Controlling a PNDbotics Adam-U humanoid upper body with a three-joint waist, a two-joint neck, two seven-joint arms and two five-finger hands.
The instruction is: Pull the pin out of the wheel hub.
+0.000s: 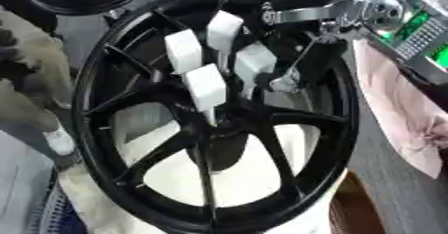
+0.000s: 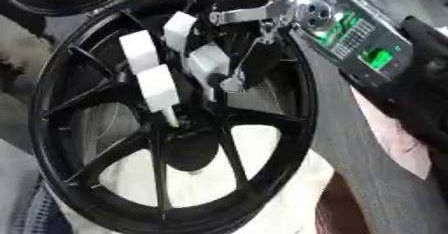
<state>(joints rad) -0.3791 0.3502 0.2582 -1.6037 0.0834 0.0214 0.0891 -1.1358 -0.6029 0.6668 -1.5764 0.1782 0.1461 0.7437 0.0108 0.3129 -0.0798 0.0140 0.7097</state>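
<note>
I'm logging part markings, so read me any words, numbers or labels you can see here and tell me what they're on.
No readable text.
The black-tipped fingers of the right hand on the wheel carry no print.
The green patches on the forearm are too blurred to read.

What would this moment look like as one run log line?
right hand: over wheel hub, black-tipped fingers curled | pin: cannot tell if gripped or freed | wheel: black, spoked | left hand: not in view
</note>
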